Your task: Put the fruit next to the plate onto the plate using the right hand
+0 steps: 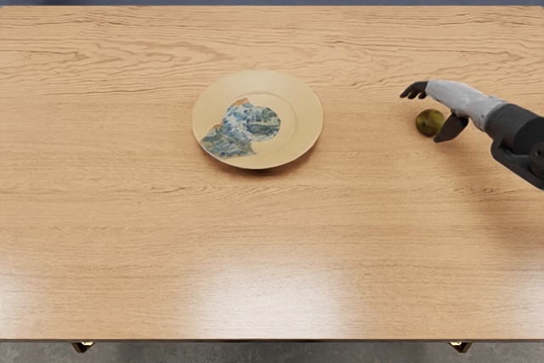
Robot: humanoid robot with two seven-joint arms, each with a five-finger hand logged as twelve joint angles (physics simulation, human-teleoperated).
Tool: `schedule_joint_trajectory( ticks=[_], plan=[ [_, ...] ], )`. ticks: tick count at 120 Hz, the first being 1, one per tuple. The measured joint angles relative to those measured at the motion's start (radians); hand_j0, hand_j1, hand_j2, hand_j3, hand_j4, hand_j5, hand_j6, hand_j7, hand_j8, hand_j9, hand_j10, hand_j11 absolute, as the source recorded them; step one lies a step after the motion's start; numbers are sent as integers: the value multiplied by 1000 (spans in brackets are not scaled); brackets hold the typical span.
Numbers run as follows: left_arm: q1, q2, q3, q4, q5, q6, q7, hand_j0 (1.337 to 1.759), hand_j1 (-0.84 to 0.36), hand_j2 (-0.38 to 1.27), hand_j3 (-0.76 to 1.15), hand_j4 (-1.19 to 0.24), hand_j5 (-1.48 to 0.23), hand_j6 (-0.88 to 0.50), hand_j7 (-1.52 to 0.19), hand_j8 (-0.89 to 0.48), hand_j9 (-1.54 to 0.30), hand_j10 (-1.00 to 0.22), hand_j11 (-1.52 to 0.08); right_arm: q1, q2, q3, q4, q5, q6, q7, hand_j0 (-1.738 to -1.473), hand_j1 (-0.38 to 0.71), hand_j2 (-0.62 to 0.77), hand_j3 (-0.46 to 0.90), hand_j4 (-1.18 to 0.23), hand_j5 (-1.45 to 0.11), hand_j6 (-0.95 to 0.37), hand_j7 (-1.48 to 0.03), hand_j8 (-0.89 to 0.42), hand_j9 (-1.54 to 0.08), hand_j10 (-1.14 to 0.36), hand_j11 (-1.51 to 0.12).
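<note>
fruit [430, 121] on the table [127, 235], off to the right of the plate [297, 99]

the small greenish-brown fruit lies on the bare wood, well apart from the tan plate with its blue-and-white patch. the right hand [450, 101] comes in from the right edge just beside the fruit, its fingers [415, 89] spread past it and the thumb on the near side, loose, grasping nothing.
</note>
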Motion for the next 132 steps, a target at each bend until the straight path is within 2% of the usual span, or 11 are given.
schedule_joint_trajectory(
  ticks=[76, 83, 106, 132],
  plan=[
    [0, 0, 0, 0, 0, 0, 0, 1658, 344, 1, 0, -4, -5, -4, -5, -4, -5, -4, -5, -25, 14, 6, -40, 26, -2, 1, -1658, 167, -81, 0, -439, -562, -439, -563, -448, -564, -436, -563],
    [0, 0, 0, 0, 0, 0, 0, 1658, 344, 1, 0, -4, -5, -4, -5, -4, -5, -4, -5, -27, 20, 9, -45, 27, -2, 1, -1658, 175, -82, 0, -448, -568, -446, -572, -411, -573, -444, -573],
    [0, 0, 0, 0, 0, 0, 0, 1658, 344, 1, 0, -4, -5, -4, -5, -4, -5, -4, -5, -31, 27, 11, -53, 45, -4, 0, -1657, 212, -84, -1, -496, -598, -460, -617, -420, -609, -489, -608],
    [0, 0, 0, 0, 0, 0, 0, 1658, 344, 1, 0, -4, -5, -4, -5, -4, -5, -4, -5, -30, 28, 9, -54, 77, -3, -1, -1656, 235, -13, 0, -535, -650, -460, -668, -398, -661, -477, -663]
  ],
)
